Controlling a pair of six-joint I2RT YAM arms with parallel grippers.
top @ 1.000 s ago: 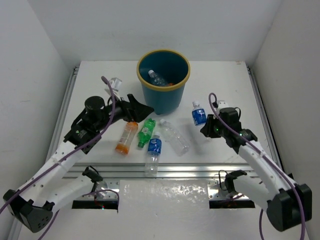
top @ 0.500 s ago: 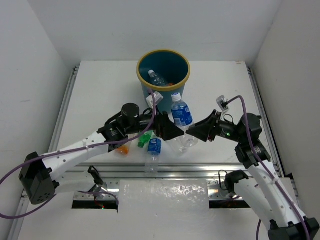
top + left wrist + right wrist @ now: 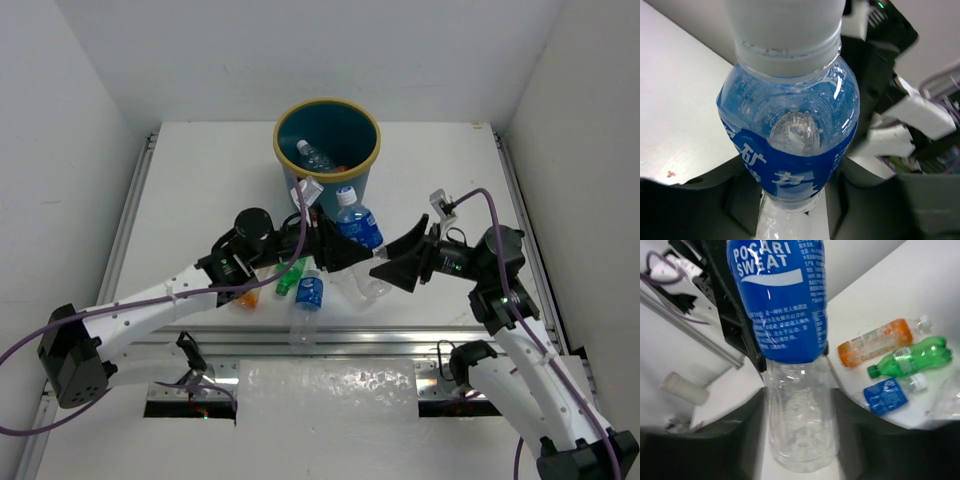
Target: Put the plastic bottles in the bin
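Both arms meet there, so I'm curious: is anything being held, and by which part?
The blue-labelled bottle, by its labelled middle, in the left gripper. The right gripper flanks its clear base; grip unclear.

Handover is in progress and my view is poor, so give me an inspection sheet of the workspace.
Surface: white table; one reddish speck shows in the left wrist view.
Job's things: blue-labelled bottle is in the air in front of the bin. A clear bottle lies inside the bin. An orange bottle, green bottle, small blue bottle and crumpled clear bottle lie on the table.
Clutter: nothing seen.
Grippers: left pincer is shut on the blue-labelled bottle at its label. Right pincer is around its clear base, grip unclear.
Cables: left purple cable and right purple cable each loop above a wrist.
Surroundings: white walls; metal rail at the near edge.
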